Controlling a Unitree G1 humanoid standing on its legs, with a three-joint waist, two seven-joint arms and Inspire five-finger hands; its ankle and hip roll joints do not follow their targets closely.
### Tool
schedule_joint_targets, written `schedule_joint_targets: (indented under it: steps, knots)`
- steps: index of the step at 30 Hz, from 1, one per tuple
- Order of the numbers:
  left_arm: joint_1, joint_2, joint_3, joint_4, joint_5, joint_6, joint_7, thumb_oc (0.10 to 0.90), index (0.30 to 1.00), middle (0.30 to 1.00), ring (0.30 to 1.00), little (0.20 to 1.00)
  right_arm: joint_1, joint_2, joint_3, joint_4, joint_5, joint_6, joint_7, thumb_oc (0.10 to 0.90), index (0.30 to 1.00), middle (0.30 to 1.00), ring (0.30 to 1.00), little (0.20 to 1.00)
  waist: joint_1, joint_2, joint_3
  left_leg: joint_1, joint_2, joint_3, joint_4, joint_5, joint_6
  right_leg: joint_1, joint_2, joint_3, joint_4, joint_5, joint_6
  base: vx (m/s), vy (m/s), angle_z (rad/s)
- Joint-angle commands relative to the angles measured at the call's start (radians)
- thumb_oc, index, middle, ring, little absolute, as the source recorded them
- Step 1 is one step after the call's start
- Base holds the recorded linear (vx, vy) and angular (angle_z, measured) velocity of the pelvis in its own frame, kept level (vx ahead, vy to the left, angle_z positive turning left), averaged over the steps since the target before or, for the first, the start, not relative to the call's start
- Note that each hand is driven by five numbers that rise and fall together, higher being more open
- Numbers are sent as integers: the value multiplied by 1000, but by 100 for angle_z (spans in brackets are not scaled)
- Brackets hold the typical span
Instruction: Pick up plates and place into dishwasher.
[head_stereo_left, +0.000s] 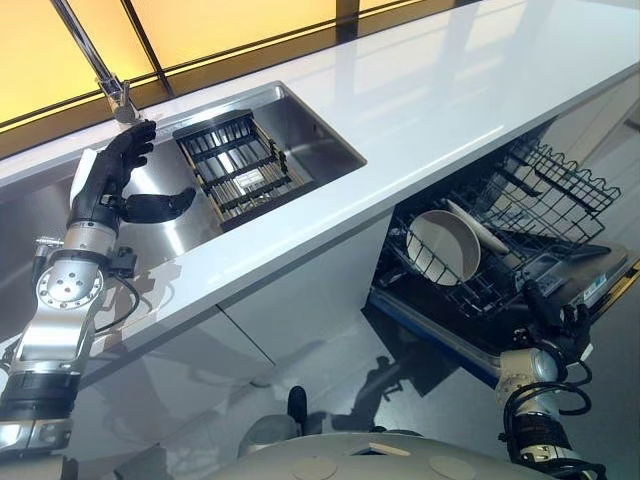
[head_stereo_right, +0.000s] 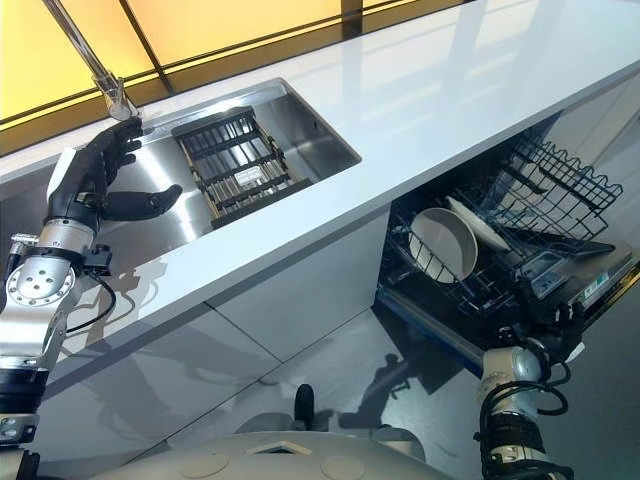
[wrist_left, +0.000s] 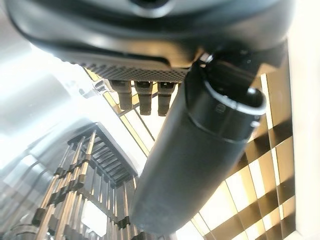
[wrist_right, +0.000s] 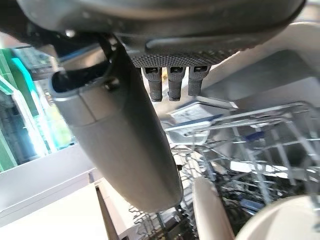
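Two white plates stand in the dishwasher's lower wire rack (head_stereo_left: 545, 195): a round deep one (head_stereo_left: 445, 245) facing out and a flatter one (head_stereo_left: 478, 225) leaning behind it. Both plates, the near one edge-on (wrist_right: 210, 210) and the other (wrist_right: 282, 220), also show in the right wrist view. My right hand (head_stereo_left: 560, 322) hangs low at the rack's front edge, fingers straight, holding nothing. My left hand (head_stereo_left: 112, 175) is raised over the steel sink (head_stereo_left: 320, 150), open, thumb spread toward the black dish rack (head_stereo_left: 238, 163). No plate shows in that dish rack (wrist_left: 80, 195).
A long white counter (head_stereo_left: 430, 90) runs above the dishwasher. The dishwasher's door (head_stereo_left: 590, 275) lies folded down beside my right hand. A chrome faucet (head_stereo_left: 105, 80) rises just behind my left hand. White cabinet fronts (head_stereo_left: 300, 300) stand below the counter.
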Motion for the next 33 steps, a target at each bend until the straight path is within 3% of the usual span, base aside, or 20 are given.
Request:
schedule_joint_targets:
  steps: [1,5,14,20,26,33]
  knots:
    - [-65,62,71,-74,-7,-117,51,800,900,900,900,900,-77,-63,12,-23,107,-64,144,800,900,900,900,900,28,24,10,51,-41,26,99,-181,29,-131,16,-19,118,28,-16,-36,-21,7]
    - [-85,57,50,-74,-5,-110,53,800,900,900,900,900,-93,-40,37,37,270,-24,310,800,900,900,900,900,43,27,13,51,-43,2,71,-163,24,-124,16,-38,101,29,-19,-11,-21,15]
    - [-124,34,-15,-68,16,-110,98,800,900,900,900,900,-154,-37,142,4,264,14,487,800,900,900,900,900,70,37,14,39,-43,-38,29,-129,11,-126,11,-69,79,33,-25,-19,8,9]
    - [-162,33,-49,-56,22,-107,116,800,900,900,900,900,-226,-62,191,-29,238,-1,502,800,900,900,900,900,85,40,25,24,-44,-52,31,-120,5,-131,4,-86,82,32,-28,-23,21,5]
    - [-188,27,-75,-41,22,-102,126,800,900,900,900,900,-329,-74,226,-81,154,-27,447,800,900,900,900,900,100,46,36,22,-50,-67,31,-115,5,-129,-4,-97,84,33,-32,6,52,8]
    - [-202,27,-95,-35,7,-90,122,800,900,900,900,900,-410,-85,259,-83,111,5,421,800,900,900,900,900,120,48,34,26,-58,-79,32,-111,7,-120,-14,-105,81,37,-32,32,57,9]
